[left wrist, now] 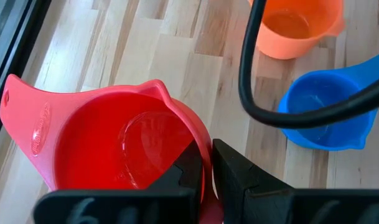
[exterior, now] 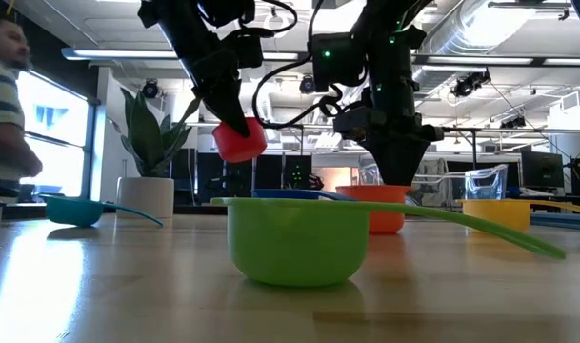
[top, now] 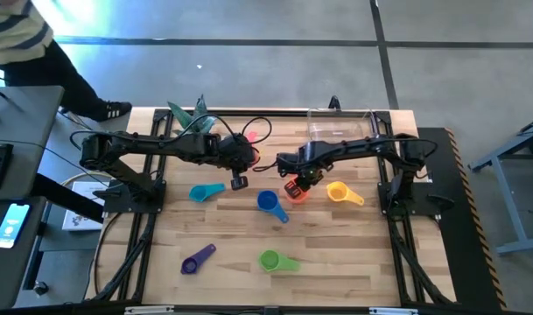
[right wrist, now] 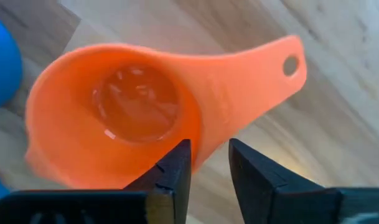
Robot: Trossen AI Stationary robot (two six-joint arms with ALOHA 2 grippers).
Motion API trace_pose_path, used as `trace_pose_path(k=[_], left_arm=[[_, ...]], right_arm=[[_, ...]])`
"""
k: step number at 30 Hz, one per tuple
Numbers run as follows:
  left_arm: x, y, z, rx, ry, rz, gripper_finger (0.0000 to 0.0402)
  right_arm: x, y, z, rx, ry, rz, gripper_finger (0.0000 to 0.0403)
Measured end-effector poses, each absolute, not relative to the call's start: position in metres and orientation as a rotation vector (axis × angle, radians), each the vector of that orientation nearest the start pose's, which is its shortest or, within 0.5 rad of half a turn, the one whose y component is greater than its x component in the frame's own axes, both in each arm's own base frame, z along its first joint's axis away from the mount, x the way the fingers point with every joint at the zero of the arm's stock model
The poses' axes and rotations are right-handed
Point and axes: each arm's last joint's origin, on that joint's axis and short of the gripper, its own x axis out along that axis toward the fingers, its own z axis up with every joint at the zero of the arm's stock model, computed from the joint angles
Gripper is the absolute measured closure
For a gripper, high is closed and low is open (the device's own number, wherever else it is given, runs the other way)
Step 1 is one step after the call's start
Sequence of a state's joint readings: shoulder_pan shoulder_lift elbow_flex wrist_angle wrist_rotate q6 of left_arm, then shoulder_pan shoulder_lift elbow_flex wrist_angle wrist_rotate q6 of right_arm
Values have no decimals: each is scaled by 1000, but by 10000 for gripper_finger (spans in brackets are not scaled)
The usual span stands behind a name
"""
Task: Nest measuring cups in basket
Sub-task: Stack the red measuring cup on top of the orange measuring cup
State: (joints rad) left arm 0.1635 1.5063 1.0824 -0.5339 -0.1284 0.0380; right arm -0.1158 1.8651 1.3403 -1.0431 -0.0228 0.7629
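Left gripper [left wrist: 205, 177] is what I check first: its fingers are clamped on the rim of the red cup [left wrist: 124, 149], and from the low camera I see that cup [exterior: 240, 139] hanging clear above the table [top: 336, 262], well off the wood.

I use the orange cup [top: 298, 193] as my landmark. It stands upright on the table near the middle. My right gripper [right wrist: 209, 163] hangs right over it, fingers parted a little with the cup's wall just by the tips; I cannot tell whether either pad is touching the plastic. Seen through that wrist camera, the orange cup's flat handle [right wrist: 264, 68] lies along the wood.

The blue cup [top: 269, 203] sits just beside the orange cup, on the left arm's side. The yellow cup [top: 340, 192] sits near the orange cup on the opposite side. The teal cup [top: 203, 192] is farther out past the blue one. The green cup [top: 273, 260] and the purple cup [top: 196, 260] lie well apart from the orange cup, toward the near edge.

The clear basket [top: 340, 123] stands beyond the orange cup at the far edge of the table. From overhead I can see no cup inside it.

A plant in a white pot [exterior: 151, 195] stands at the far corner, and a person in a striped top [exterior: 4, 105] is beyond the table.
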Motion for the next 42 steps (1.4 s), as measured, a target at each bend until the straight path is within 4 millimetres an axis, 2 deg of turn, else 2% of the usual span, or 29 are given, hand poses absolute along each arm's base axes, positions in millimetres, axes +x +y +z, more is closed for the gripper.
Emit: trace_pose_path(k=[7, 16, 23, 33, 38, 42], left_arm=[[305, 47, 245, 8, 948, 158, 380], [317, 32, 274, 92, 854, 90, 381], [324, 26, 291, 119, 770, 72, 381], [339, 22, 312, 125, 516, 60, 382], [342, 19, 318, 144, 447, 52, 380], [345, 17, 321, 146, 397, 49, 380]], right_arm=[[331, -37, 205, 814, 1426, -664, 301], [314, -32, 251, 941, 1229, -707, 301], [289, -29, 289, 979, 1041, -809, 301], [247, -31, 338, 945, 763, -874, 301], [231, -31, 353, 933, 671, -889, 301], [226, -32, 356, 915, 638, -911, 301]])
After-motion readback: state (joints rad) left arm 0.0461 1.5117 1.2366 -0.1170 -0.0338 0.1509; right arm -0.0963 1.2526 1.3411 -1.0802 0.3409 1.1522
